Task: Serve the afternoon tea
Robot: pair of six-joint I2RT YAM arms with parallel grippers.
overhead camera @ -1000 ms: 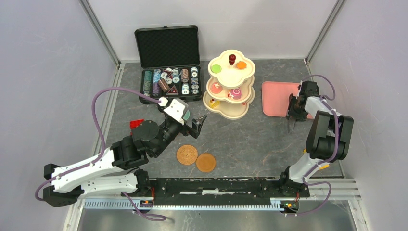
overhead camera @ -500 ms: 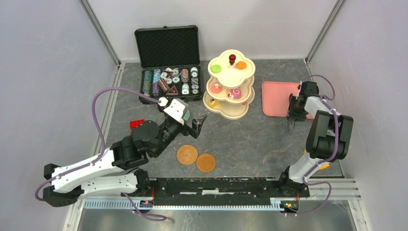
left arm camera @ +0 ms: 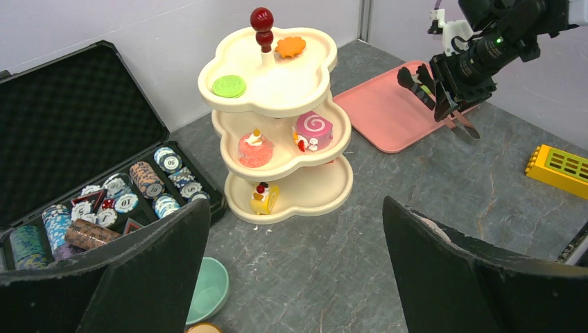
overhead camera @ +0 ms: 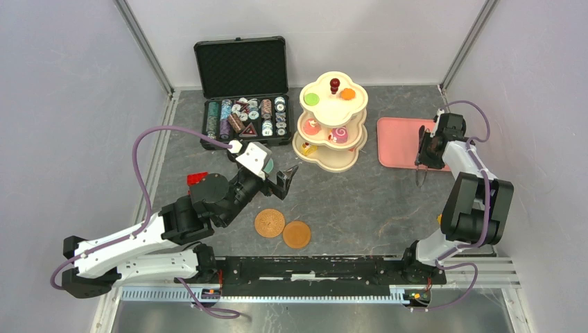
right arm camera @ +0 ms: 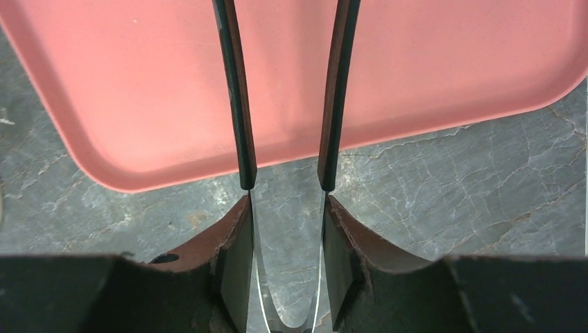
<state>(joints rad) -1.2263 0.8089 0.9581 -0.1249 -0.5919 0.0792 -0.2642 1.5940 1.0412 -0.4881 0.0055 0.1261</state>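
Saucers (overhead camera: 270, 223): two round brown ones side by side on the counter (overhead camera: 360, 201), closest to the arm bases. Can't tell if they touch. Yellow block (left arm camera: 561, 170) on the counter at right, close by the right arm.

Left gripper (overhead camera: 281, 179) is just past the saucers, released, jaws wide apart with nothing between, facing the stand. Teal cup (left arm camera: 211, 288) sits upright on the counter under one of its fingers. Brown cup (left arm camera: 203, 327) is just nearer, only a sliver of rim at the wrist view's bottom edge. Red car (overhead camera: 196, 178) on the left, beside the left arm.

Stand (left arm camera: 277, 76) mid-counter: cream, three tiers, upright, red knob (left arm camera: 261, 19) on top.
- Top tier: green disc (left arm camera: 229, 86), orange flower piece (left arm camera: 290, 46).
- Middle tier: pink cake (left arm camera: 255, 149), pink swirl roll (left arm camera: 313, 130).
- Bottom tier: yellow slice (left arm camera: 263, 198).

Pink tray (overhead camera: 399, 142) right of the stand, apart from it. Right gripper (right arm camera: 286, 208) at the tray's near right edge, clenched on tongs (right arm camera: 236, 104). Tong arms stand apart and reach over the tray's near rim, tips outside the wrist view.

Case (overhead camera: 241, 68) far left, lid open, poker chips (overhead camera: 246, 118) in rows inside.
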